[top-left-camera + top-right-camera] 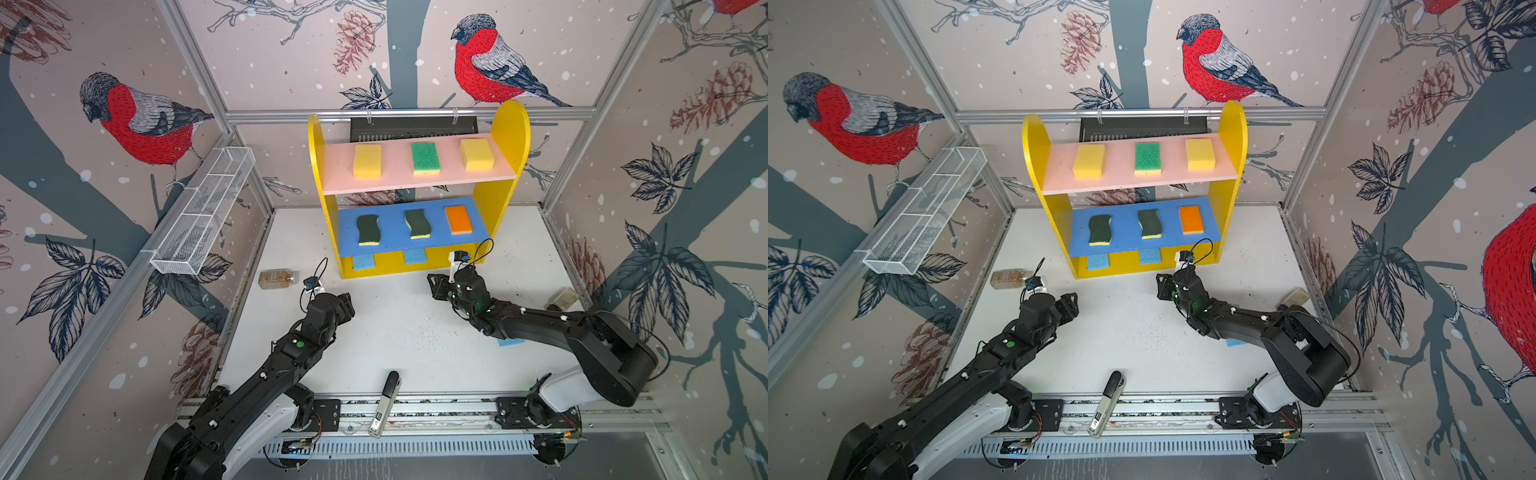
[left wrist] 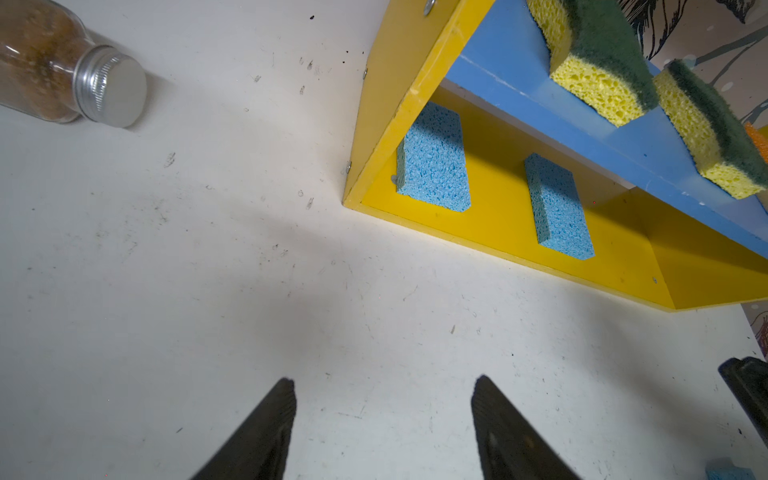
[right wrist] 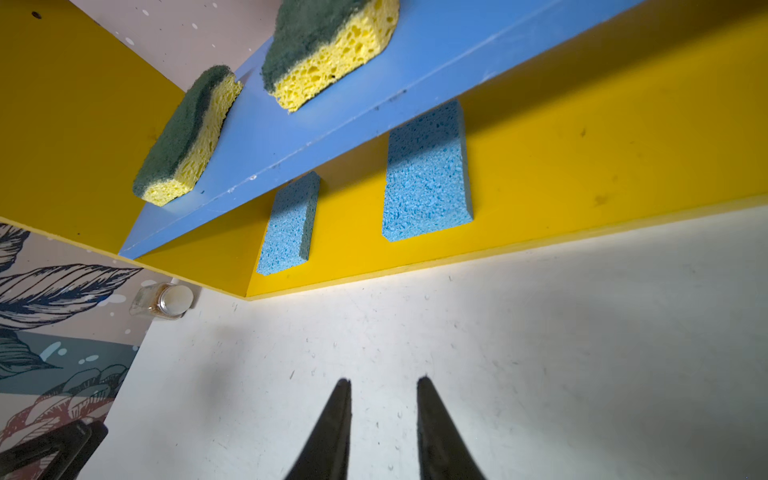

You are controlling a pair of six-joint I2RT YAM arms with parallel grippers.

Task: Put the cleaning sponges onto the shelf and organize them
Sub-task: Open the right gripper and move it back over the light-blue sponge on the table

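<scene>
My left arm (image 1: 291, 353) and right arm (image 1: 536, 320) stretch low toward the shelf (image 1: 510, 137). Left pincer (image 2: 382, 384) gapes wide, empty; right pincer (image 3: 383, 380) is narrowly parted, empty. 8 sponges (image 1: 424, 157) sit on its boards, while 1 light blue sponge (image 1: 511, 342) lies on the tabletop (image 1: 395, 324) under the right arm.

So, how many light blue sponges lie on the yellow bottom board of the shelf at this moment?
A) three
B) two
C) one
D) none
B: on the yellow base of the shelf lie the left blue sponge and the middle blue sponge; the third blue sponge lies on the table, partly under the right arm.
</scene>
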